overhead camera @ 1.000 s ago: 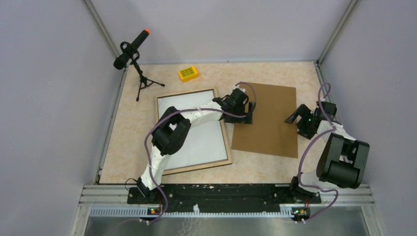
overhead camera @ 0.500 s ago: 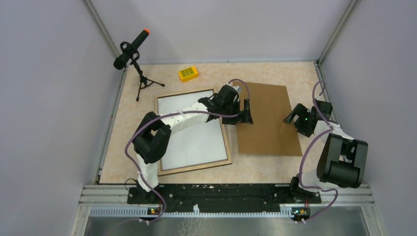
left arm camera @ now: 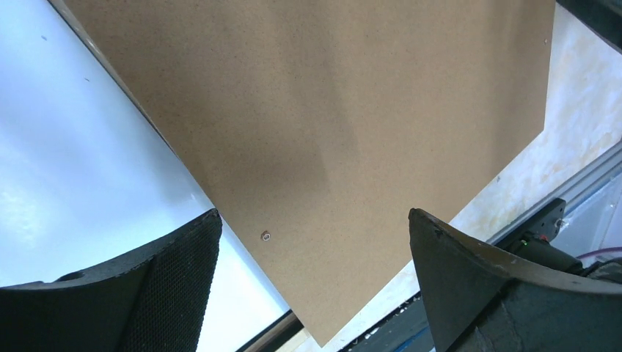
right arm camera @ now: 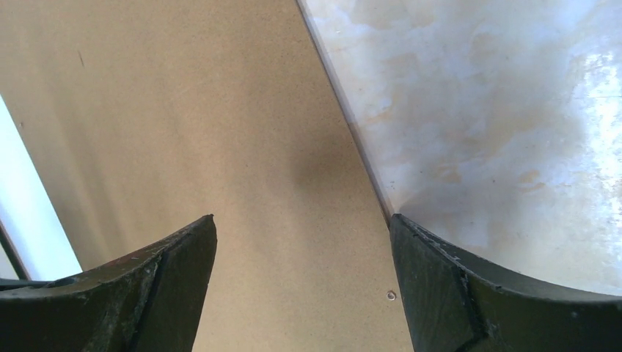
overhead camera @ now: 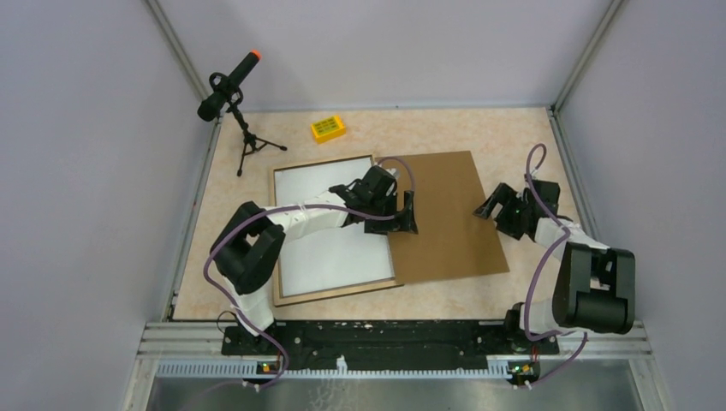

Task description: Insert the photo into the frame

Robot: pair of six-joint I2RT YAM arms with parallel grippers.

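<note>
The frame (overhead camera: 321, 163) lies flat at the left centre with its light wood back up. The photo (overhead camera: 330, 244) lies inside it, white back up. A brown hardboard backing sheet (overhead camera: 445, 223) lies to the right, its left edge over the frame's right rail. My left gripper (overhead camera: 409, 214) is open just above the sheet's left edge. My right gripper (overhead camera: 490, 205) is open at the sheet's right edge. The left wrist view shows the sheet (left arm camera: 330, 110) over the white photo back (left arm camera: 59, 147) between open fingers. The right wrist view shows the sheet (right arm camera: 205, 110) and its edge.
A yellow box (overhead camera: 328, 128) sits at the back. A telescope on a small tripod (overhead camera: 229, 86) stands at the back left. Grey walls close three sides. A metal rail (overhead camera: 385, 334) runs along the near edge. Bare table (right arm camera: 499, 110) shows right of the sheet.
The hardboard sheet has slid left and turned, and now overlaps the frame's right rail. Both grippers have moved left with it. The frame and photo have not moved.
</note>
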